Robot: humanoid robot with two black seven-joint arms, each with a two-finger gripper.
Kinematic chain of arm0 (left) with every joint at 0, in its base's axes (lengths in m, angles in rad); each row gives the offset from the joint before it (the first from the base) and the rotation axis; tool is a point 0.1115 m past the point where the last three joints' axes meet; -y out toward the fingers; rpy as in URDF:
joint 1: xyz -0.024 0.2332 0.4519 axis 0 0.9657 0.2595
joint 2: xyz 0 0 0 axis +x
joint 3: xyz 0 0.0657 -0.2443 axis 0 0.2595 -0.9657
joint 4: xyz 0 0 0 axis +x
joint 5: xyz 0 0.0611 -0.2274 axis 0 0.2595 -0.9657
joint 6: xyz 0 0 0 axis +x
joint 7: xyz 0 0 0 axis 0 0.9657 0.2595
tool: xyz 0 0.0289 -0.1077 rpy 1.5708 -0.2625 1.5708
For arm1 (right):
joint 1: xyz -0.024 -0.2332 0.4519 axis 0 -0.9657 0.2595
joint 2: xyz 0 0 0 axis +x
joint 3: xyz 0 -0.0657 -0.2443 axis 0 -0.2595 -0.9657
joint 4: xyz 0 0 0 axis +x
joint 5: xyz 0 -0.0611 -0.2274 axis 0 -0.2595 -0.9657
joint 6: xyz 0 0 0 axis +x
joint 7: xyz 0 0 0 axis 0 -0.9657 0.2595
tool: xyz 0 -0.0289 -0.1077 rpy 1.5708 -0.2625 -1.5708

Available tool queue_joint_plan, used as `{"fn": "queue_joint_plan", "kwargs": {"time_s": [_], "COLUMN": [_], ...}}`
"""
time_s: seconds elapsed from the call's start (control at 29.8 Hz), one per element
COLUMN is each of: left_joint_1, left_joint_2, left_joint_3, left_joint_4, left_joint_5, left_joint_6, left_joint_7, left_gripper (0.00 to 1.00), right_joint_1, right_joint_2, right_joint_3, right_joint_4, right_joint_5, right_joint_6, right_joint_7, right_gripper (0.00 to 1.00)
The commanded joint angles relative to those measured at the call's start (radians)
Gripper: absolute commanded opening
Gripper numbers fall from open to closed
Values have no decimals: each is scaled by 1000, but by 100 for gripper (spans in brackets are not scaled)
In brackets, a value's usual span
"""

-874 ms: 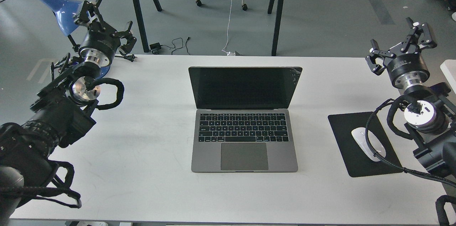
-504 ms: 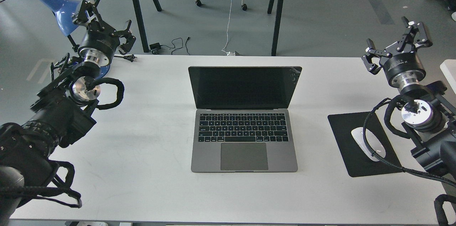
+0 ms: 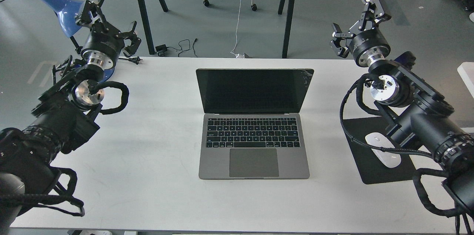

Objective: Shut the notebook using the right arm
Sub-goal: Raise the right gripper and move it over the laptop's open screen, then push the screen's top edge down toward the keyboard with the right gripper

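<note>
The notebook is a grey laptop [image 3: 254, 142] standing open in the middle of the white table [image 3: 159, 175]. Its dark screen [image 3: 254, 90] is upright and faces me, and the keyboard and trackpad show in front of it. My right gripper [image 3: 357, 18] is open and empty, raised beyond the table's far edge, to the right of and behind the screen's top right corner. My left gripper [image 3: 107, 18] is open and empty at the far left, well away from the laptop.
A black mouse pad [image 3: 364, 172] with a white mouse [image 3: 383, 150] lies right of the laptop, partly under my right arm. A blue desk lamp [image 3: 59, 2] stands behind the left gripper. Black table legs and cables are on the floor beyond the table.
</note>
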Motion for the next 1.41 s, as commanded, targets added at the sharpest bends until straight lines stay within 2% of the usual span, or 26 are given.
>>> {"fn": "queue_joint_plan", "kwargs": {"time_s": [0.0, 0.2, 0.4, 1.04, 1.38], "left_joint_1": [-1, 1, 1, 1, -1], "left_joint_2": [1, 1, 2, 2, 4], "left_joint_3": [0, 2, 2, 2, 2], "left_joint_4": [0, -2, 0, -2, -2], "left_joint_5": [0, 3, 6, 6, 9], "left_joint_6": [0, 0, 0, 0, 0], "left_joint_7": [0, 0, 2, 0, 0], "left_gripper": [100, 100, 100, 100, 100], "right_joint_1": [34, 14, -66, -230, -301], "right_joint_2": [66, 98, 86, -168, -208], "right_joint_3": [-39, -98, -119, -147, -182], "right_joint_4": [-41, -18, 138, 511, 568], "right_joint_5": [2, 5, 5, 2, -9], "right_joint_6": [2, 8, 0, -46, -38], "right_joint_7": [-28, -31, -37, -37, -36], "right_gripper": [100, 100, 100, 100, 100]}}
